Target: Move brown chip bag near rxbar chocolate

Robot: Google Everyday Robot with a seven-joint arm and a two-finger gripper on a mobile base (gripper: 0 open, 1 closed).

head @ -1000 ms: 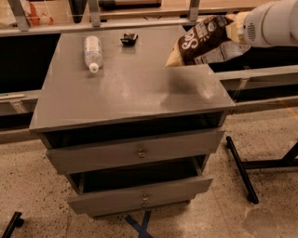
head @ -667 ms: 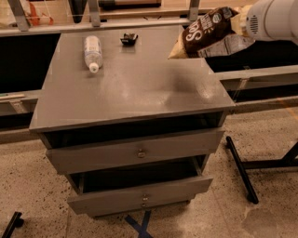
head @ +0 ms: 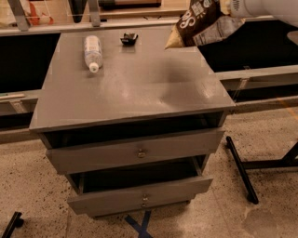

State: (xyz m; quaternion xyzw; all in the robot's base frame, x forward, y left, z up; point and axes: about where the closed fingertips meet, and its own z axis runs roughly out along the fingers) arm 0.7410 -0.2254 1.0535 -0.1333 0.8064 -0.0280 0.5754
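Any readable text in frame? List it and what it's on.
"S…": large white letters, rest unreadable, on the dark brown pillow-shaped chip bag, held aloft by the tool at top right.
Unreadable: marks on the small black flat wrapper; clear plastic bottle.

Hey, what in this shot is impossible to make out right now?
1. Top right, the gripper: the camera view's top edge and the brown chip bag hide most of it.
2. That edge also cuts off the brown chip bag's upper end.
3. At the cabinet's back, the rxbar chocolate: markings too small to read.
4. Both open drawers: insides lost in shadow.
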